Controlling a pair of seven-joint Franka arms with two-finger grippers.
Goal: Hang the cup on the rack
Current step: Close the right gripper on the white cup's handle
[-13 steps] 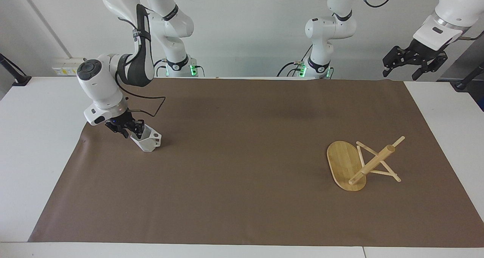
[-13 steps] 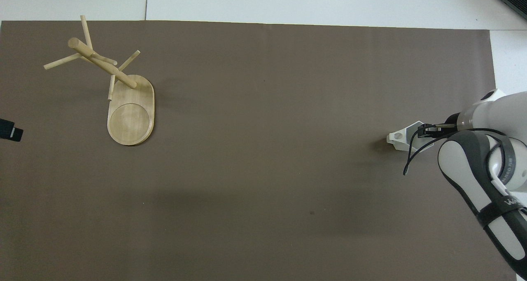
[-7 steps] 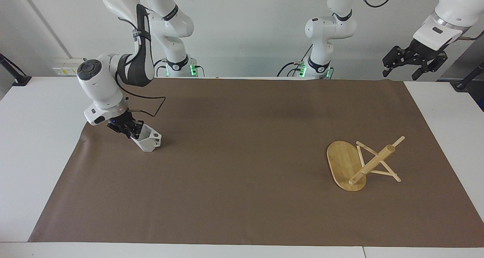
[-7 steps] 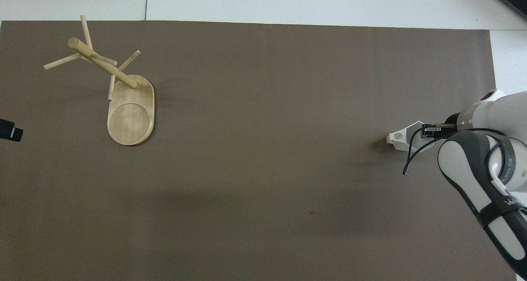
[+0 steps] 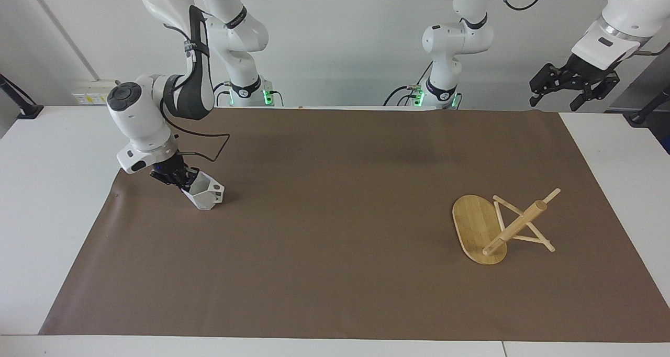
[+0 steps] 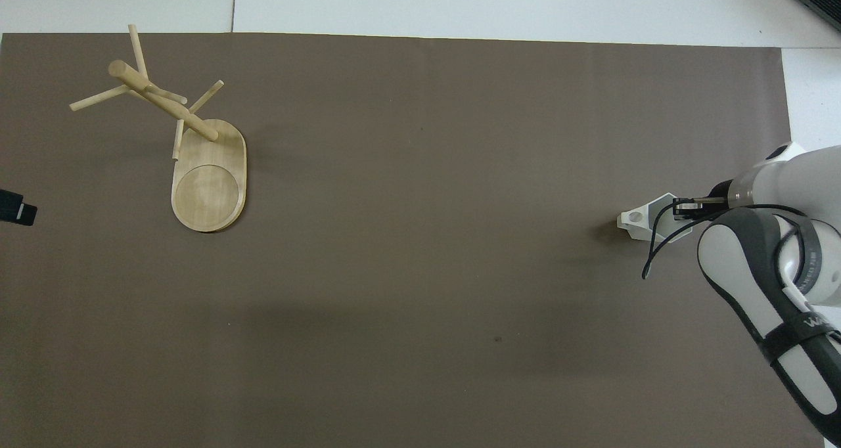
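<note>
The white faceted cup [image 5: 207,195] sits on the brown mat [image 5: 335,231] at the right arm's end of the table, tipped a little, its pierced handle pointing toward the table's middle. It also shows in the overhead view [image 6: 638,217]. My right gripper [image 5: 181,181] [image 6: 683,208] comes down almost straight and is shut on the cup's rim wall. The bamboo rack [image 5: 515,229] stands on its oval base [image 6: 209,185] at the left arm's end, with no cup on its pegs. My left gripper [image 5: 570,91] waits open, high over that end's table edge.
The brown mat covers most of the white table [image 5: 47,189]. A black cable [image 5: 209,147] loops from the right arm's wrist above the mat. Between the cup and the rack lies bare mat.
The right gripper's fingers have closed in on the cup's rim wall, and the cup has shifted very slightly. The left arm and the rack have not moved.
</note>
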